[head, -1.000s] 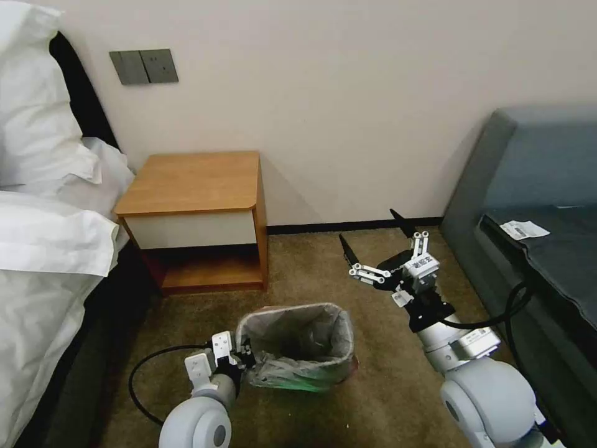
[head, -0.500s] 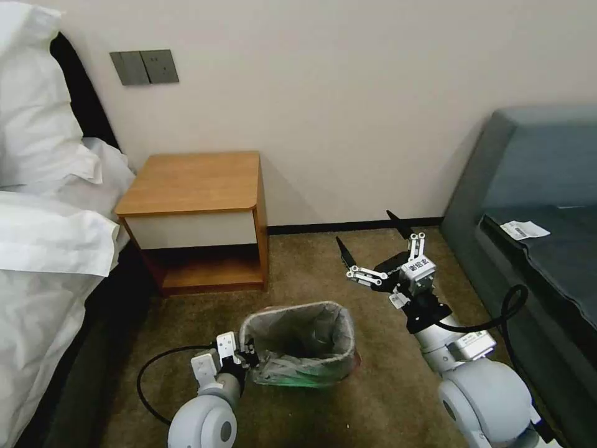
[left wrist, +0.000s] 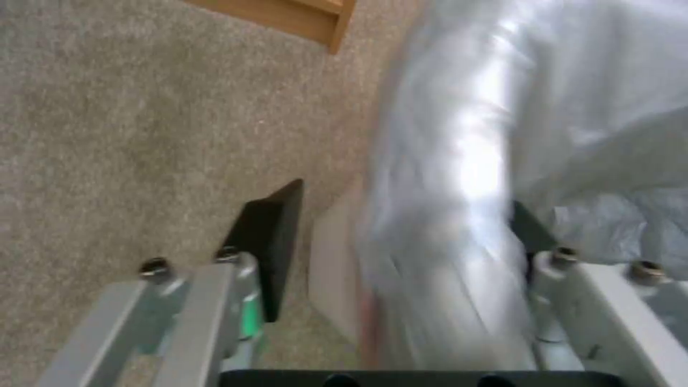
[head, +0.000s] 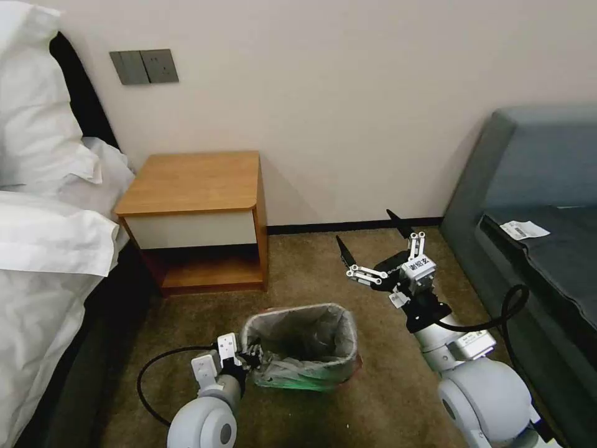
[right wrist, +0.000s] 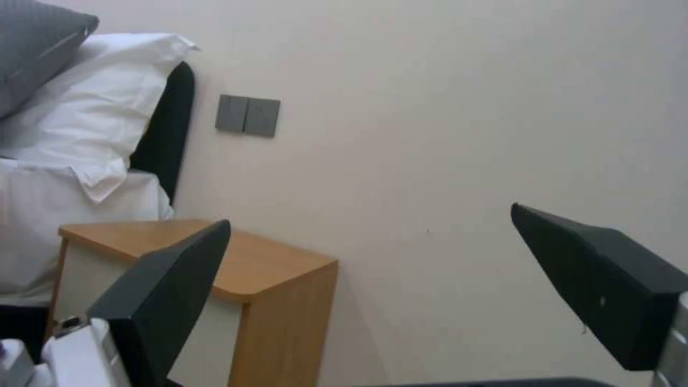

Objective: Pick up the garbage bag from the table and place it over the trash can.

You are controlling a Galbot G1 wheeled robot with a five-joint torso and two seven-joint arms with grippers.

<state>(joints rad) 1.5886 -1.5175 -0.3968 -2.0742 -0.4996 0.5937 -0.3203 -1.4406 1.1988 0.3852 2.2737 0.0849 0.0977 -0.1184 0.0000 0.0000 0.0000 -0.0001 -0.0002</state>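
The garbage bag, thin grey crinkled plastic, already lines the trash can, which stands on the brown carpet in front of the table; its rim is folded outward over the can's edge, with a trace of pinkish-red at the near right corner; the tabletop is bare; the left gripper sits low at the can's near left corner, and from the left wrist view its jaws are parted with the bag's draped film lying between them, one dark finger outside over the carpet, so it reads as open around the fold, not pinching; the right gripper hangs above the carpet to the right of the can, well apart from it, jaws spread wide and empty; I judge the task to be at its last step, seating the rim; the next move calls for backing the left gripper away without dragging the thin film off the edge.
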